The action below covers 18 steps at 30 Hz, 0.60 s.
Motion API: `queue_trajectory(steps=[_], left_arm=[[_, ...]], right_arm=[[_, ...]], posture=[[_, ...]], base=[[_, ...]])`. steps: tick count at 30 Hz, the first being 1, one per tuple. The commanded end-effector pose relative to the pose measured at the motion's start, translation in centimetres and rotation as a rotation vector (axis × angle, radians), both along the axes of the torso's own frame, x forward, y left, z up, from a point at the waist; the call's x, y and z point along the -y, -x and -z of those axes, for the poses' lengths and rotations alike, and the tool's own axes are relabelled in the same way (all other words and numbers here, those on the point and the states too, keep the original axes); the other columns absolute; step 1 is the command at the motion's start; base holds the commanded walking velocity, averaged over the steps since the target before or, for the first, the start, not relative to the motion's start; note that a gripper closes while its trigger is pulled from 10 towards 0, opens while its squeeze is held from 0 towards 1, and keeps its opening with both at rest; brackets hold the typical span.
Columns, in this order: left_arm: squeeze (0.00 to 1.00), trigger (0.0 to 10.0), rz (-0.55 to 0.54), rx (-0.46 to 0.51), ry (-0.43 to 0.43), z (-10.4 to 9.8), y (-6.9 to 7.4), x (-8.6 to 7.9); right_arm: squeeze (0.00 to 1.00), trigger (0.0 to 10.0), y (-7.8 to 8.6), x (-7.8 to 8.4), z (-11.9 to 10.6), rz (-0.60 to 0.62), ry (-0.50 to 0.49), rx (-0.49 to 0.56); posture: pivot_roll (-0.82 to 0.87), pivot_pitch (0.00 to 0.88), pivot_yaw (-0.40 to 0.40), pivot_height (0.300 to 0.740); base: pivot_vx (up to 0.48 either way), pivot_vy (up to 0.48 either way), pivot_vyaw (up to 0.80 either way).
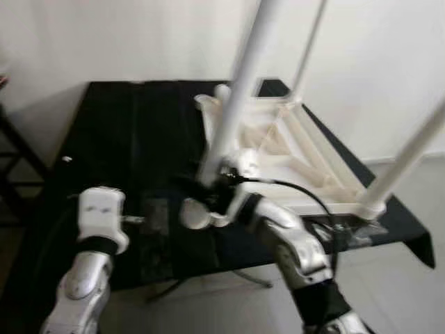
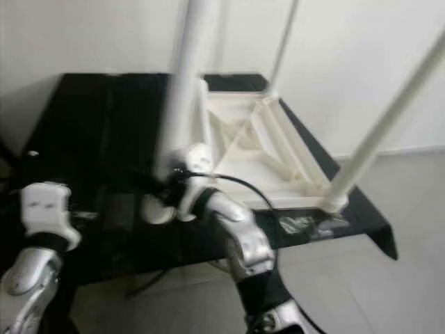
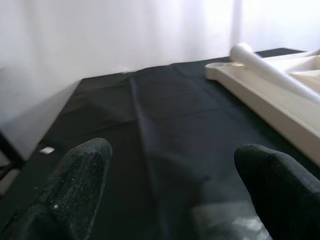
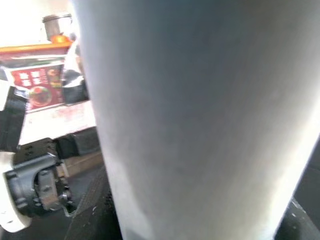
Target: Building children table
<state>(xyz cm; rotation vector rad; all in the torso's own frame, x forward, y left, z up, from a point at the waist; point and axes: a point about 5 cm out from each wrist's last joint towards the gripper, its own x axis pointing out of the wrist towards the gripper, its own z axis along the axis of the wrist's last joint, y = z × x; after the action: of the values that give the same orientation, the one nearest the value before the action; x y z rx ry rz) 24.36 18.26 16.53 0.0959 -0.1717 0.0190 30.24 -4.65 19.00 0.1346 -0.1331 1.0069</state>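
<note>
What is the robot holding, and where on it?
The right gripper holds a white table leg near its bottom end, close to the upside-down white tabletop. The left gripper is open over the black cloth, holding nothing.

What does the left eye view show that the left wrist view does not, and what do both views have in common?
The left eye view alone shows both silver arms, the right hand at the base of the near white round table leg, two more upright white legs, and a clear plastic bag.

The left wrist view alone shows the left hand close up, its black fingers apart above the cloth.

Both show the black cloth-covered table and the upside-down white plastic tabletop.
</note>
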Motion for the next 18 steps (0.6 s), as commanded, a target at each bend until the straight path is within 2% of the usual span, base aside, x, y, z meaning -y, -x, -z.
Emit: queue_trajectory(steps=[1,9,12,15,18], left_arm=[[0.00,10.0,0.032,0.005,0.004,-0.2,-0.1,0.6],[0.00,10.0,0.045,-0.001,0.002,-0.1,0.0,0.7],[0.00,10.0,0.051,-0.011,-0.002,0.0,0.1,0.8],[0.00,10.0,0.051,-0.012,-0.002,0.0,0.1,0.8],[0.00,10.0,0.080,-0.038,-0.035,0.4,0.4,1.1]], right_arm=[[0.00,10.0,-0.1,0.6,-0.6,0.003,-0.011,0.026],[0.00,10.0,0.2,1.0,-1.0,-0.068,0.037,0.059],[0.00,10.0,0.4,1.2,-1.0,-0.154,0.104,0.079],[0.00,10.0,0.4,1.2,-1.0,-0.161,0.109,0.080],[0.00,10.0,0.2,1.9,-1.1,-0.269,0.224,0.119]], posture=[[-0.12,0.032,-0.050,0.740],[-0.12,0.034,-0.044,0.740],[-0.12,0.035,-0.045,0.740],[-0.12,0.035,-0.045,0.740],[-0.11,0.048,-0.051,0.740]], base=[[0.259,0.000,0.00],[0.260,0.000,0.00],[0.000,0.000,0.00],[0.000,0.000,0.00],[0.000,0.000,0.00]])
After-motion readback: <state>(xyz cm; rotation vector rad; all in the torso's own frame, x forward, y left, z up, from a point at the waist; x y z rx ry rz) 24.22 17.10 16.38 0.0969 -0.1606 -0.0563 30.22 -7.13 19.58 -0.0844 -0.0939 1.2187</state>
